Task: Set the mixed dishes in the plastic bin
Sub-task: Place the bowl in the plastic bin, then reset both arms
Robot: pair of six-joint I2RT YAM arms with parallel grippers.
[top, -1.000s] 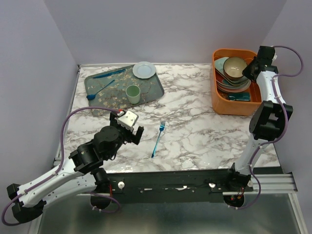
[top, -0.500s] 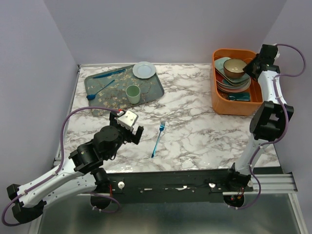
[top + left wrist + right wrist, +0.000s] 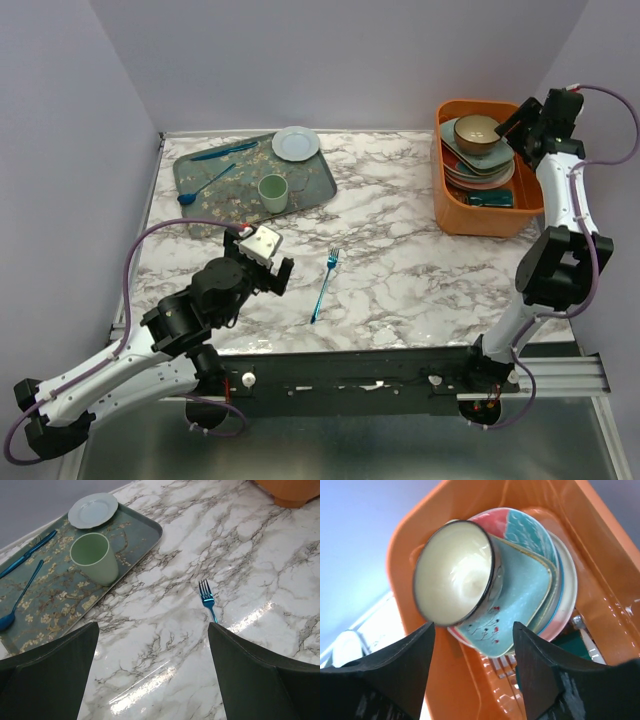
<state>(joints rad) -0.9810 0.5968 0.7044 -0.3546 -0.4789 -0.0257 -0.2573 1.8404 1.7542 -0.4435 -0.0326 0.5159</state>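
The tabletop (image 3: 400,230) is a pale marble-patterned slab veined in grey, filling the middle of the top view and ending at a dark rail (image 3: 400,372) along its lower edge. In its upper left part lies a flat dark floral tray (image 3: 225,207), set slightly askew to the tabletop's edges, and in the upper right corner stands the deep bright-orange plastic bin (image 3: 480,221), close to the right and far edges. A slim blue fork (image 3: 322,285) lies alone on the bare marble just below the centre of the frame, tines pointing toward the top, well apart from both tray and bin.
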